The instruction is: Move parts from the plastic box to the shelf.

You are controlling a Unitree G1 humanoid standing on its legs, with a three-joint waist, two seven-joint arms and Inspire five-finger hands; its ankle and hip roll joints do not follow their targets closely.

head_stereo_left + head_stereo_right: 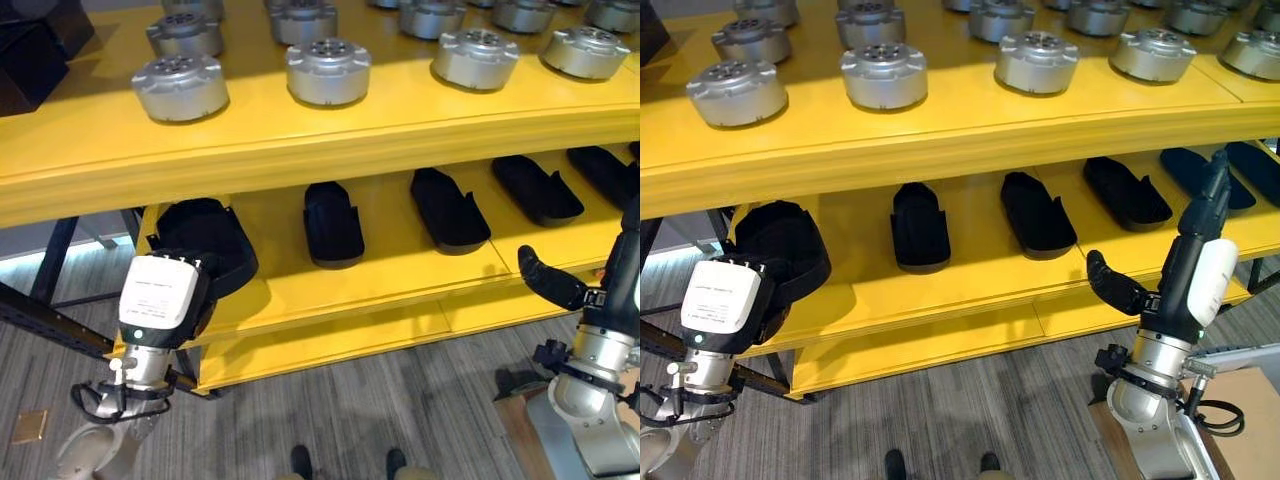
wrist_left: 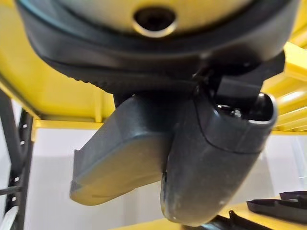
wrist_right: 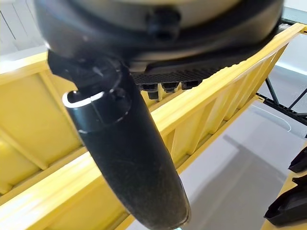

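Observation:
My left hand (image 1: pixel 165 300) is at the left end of the lower yellow shelf (image 1: pixel 400 275), shut on a black moulded part (image 1: pixel 205 235) that it holds over the shelf board. In the left wrist view the thumb (image 2: pixel 211 163) presses against that part (image 2: pixel 120 153). My right hand (image 1: pixel 1192 250) is raised in front of the right end of the same shelf. Its fingers (image 1: pixel 1215 180) point up at a slant, its thumb (image 1: pixel 1115 285) is spread to the side, and it holds nothing.
Five more black parts (image 1: pixel 332 225) (image 1: pixel 449 208) (image 1: pixel 535 188) lie in a row on the lower shelf. The upper shelf (image 1: pixel 300 140) carries several round silver parts (image 1: pixel 328 70). A person's shoes (image 1: pixel 300 462) show on the floor. A brown surface (image 1: pixel 1250 420) is at the lower right.

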